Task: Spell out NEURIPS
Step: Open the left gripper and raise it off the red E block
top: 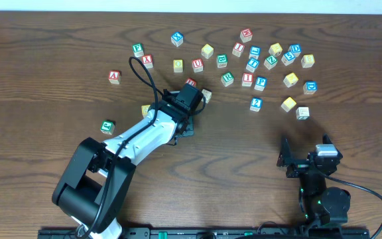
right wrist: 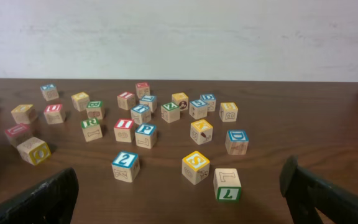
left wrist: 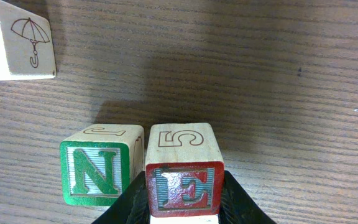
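My left gripper (left wrist: 184,208) is shut on a red E cube (left wrist: 184,180). Its dark jaws press both sides of the cube. A green N cube (left wrist: 95,174) stands on the table just to the left of the E, almost touching it. From overhead, the left gripper (top: 190,93) is at the table's middle with the red cube (top: 191,82) at its tip. The U cube (top: 197,64), R cube (top: 227,78), I cube (top: 247,79), P cube (top: 260,83) and yellow S cube (right wrist: 196,163) lie apart. My right gripper (right wrist: 179,193) stands open and empty, near the front.
Several other lettered cubes lie scattered across the back right of the table (top: 350,133). A cube with an umbrella drawing (left wrist: 17,40) lies beyond the N. A red A cube (top: 114,76) and a green cube (top: 107,126) lie to the left. A black cable (top: 144,76) loops behind the left arm.
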